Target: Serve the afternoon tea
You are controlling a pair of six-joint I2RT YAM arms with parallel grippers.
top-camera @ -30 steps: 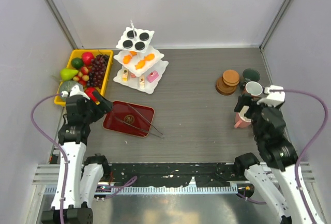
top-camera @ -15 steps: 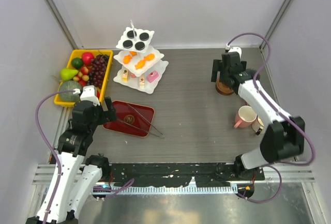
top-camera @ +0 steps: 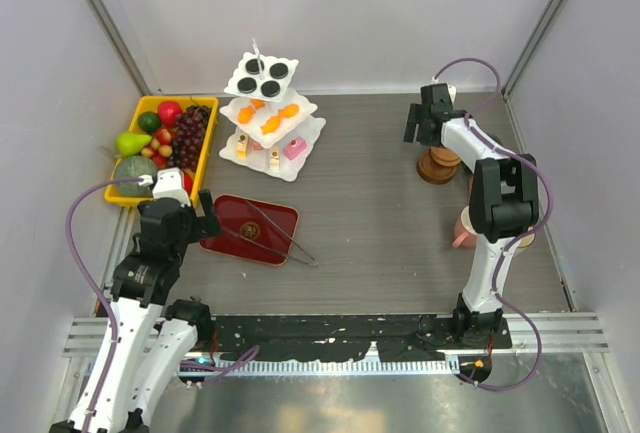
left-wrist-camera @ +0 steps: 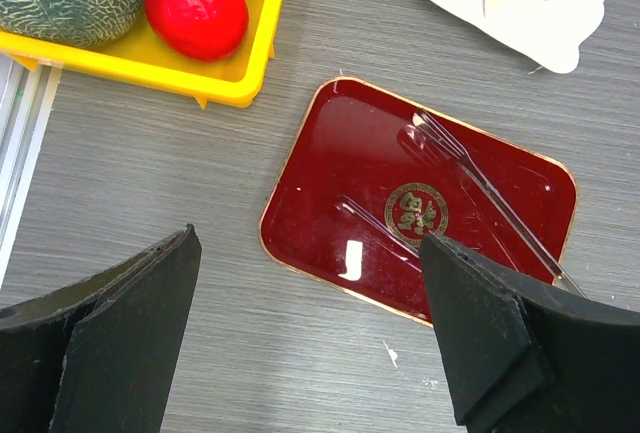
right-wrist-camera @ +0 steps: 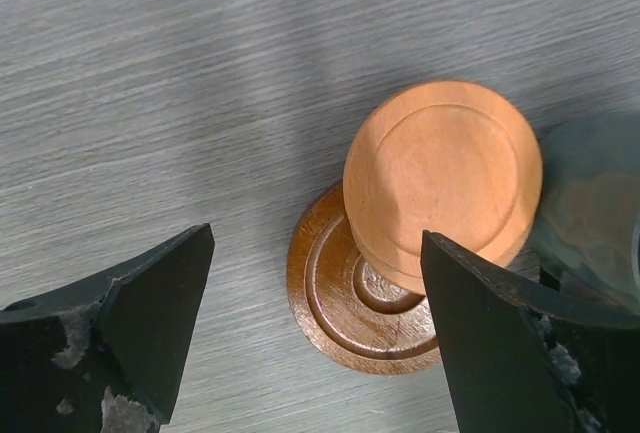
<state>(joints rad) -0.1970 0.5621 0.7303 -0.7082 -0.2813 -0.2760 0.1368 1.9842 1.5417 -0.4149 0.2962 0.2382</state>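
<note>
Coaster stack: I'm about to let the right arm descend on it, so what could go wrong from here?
1. The top coaster sits off-centre on the darker coasters; the open right gripper might slide it or pinch several.
2. The green mug stands close beside the stack, so a finger may bump it.
3. In the top view the right arm crosses over the pink mug; a low swing could tip it.

White three-tier scalloped stand (top-camera: 311,131) sits upright at the back left: black round pastries (top-camera: 262,78) up top, orange pastries (top-camera: 270,119) in the middle, pink and cream pastries (top-camera: 295,147) at the bottom. Brown coasters (right-wrist-camera: 440,178) stacked far right, top one slid off-centre. Pink mug (top-camera: 463,228) nearer, only partly visible.
</note>
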